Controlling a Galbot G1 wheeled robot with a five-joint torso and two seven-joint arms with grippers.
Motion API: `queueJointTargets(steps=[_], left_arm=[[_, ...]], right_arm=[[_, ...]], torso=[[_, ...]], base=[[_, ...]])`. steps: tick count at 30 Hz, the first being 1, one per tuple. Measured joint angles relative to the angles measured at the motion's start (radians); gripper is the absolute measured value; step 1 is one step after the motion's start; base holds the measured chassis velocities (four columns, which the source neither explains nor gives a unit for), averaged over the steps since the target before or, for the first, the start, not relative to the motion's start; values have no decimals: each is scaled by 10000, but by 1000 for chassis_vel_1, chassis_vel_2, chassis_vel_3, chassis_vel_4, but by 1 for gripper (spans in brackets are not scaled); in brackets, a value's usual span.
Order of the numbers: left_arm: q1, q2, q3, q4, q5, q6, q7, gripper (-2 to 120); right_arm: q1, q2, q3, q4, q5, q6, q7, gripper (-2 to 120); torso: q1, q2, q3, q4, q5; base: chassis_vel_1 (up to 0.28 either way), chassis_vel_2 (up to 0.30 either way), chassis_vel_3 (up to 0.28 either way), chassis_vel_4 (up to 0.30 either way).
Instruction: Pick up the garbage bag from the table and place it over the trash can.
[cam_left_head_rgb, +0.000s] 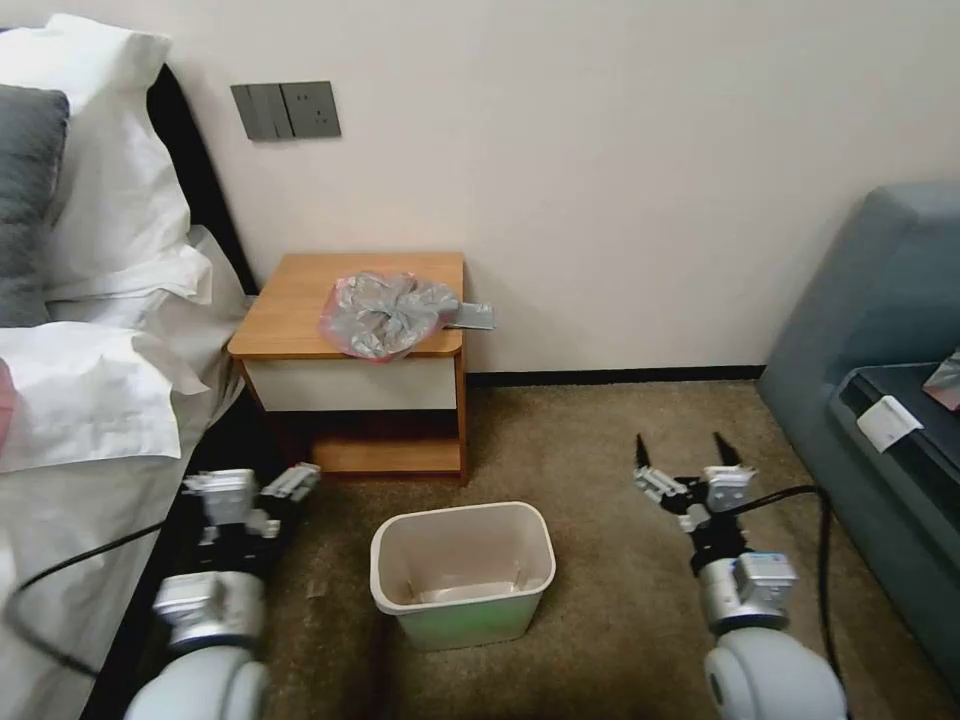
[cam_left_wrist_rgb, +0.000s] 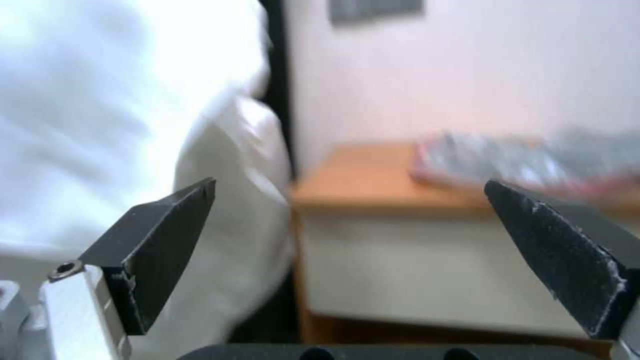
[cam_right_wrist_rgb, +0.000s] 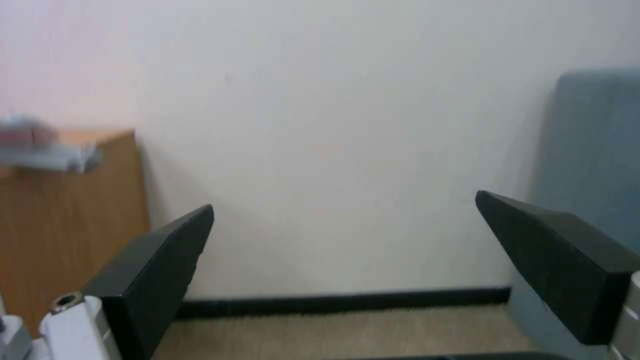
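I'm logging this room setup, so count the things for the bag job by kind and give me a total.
Garbage bag: 1, crumpled on the table
Table: 1
Trash can: 1, on the carpet, nothing in it
Grippers: 2, left gripper and right gripper, both high over the carpet, fingers open
Total: 5

The garbage bag (cam_left_head_rgb: 388, 312) is thin, crinkled plastic, grey and faintly shiny, lying on the smooth orange-brown wood of the surface (cam_left_head_rgb: 290, 305). The trash can (cam_left_head_rgb: 462, 572) is smooth cream plastic with a dull sheen. Each end effector, left (cam_left_head_rgb: 262, 487) and right (cam_left_head_rgb: 685, 457), has brushed silvery metal housing and matt black fingers (cam_left_wrist_rgb: 167, 235). The carpet (cam_left_head_rgb: 600, 450) looks coarse and matt.
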Motion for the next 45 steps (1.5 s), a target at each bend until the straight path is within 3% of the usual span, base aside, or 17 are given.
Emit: queueJointTargets(steps=[3,6,12,16,20,29,32,33,36,37,40,41,43,45], left_arm=[[501,-162,-791,-1114,-326,10,-111,100],[608,-195,-949,-1341,-397,16,-131,100],[655,-67,-966,-1379,-476,143,-127,100],[817,1520,-499,-808,-1031,1410,270,100],[933,2085,-325,-621,-1406,1713,313,100],[1046,2000,-316,-793,-1457,1652,270,100],[1153,1923,-272,-935,-1454,1624,269,100],[1153,1923,-272,-935,-1454,1624,269,100],[1251,1922,-236,-968,-1451,1609,269,100],[1251,1922,-236,-968,-1451,1609,269,100],[1340,2072,-242,-979,-1504,1575,269,100],[1340,2072,-242,-979,-1504,1575,269,100],[1421,2226,-314,-1014,-1635,1522,293,100],[1469,2233,-360,-1024,-1637,1445,318,100]], right_arm=[[-309,-309,46,1001,164,-262,500,100],[-351,-341,46,1086,188,-306,553,100],[-356,-407,45,1132,334,-408,560,100],[-302,-1103,-115,1012,1940,-1510,219,100],[16,-1339,-240,723,2581,-1735,164,100],[714,-1504,-481,574,4021,-2089,422,100],[1686,-1705,-805,32,5885,-2492,771,100],[1686,-1705,-805,32,5885,-2492,771,100],[3265,-1794,-1314,-981,8548,-2871,1457,100],[3265,-1794,-1314,-981,8548,-2871,1457,100],[5185,-1613,-1727,-1993,11934,-3250,2326,100],[5185,-1613,-1727,-1993,11934,-3250,2326,100],[6217,-1339,-1751,-2732,14497,-3460,2857,100],[6470,-1254,-1744,-2966,15007,-3514,2955,100]], torso=[[0,1,-1,1,-2],[-1,0,0,1,2],[-1,1,0,0,-1],[0,1,1,-3,-4],[0,1,1,-1,1],[0,1,0,-3,-2],[0,1,1,-2,0],[0,1,1,-2,0],[0,1,2,0,1],[0,1,2,0,1],[-1,0,2,3,-2],[-1,0,2,3,-2],[0,0,2,-3,-3],[0,0,2,-3,-1]], base=[[0,0,0,0],[0,0,0,0],[0,0,0,0],[0,0,0,0],[0,0,0,0],[0,0,0,0],[0,0,0,0],[0,0,0,0],[0,0,0,0],[0,0,0,0],[0,0,0,0],[0,0,0,0],[0,0,0,0],[0,0,0,0]])
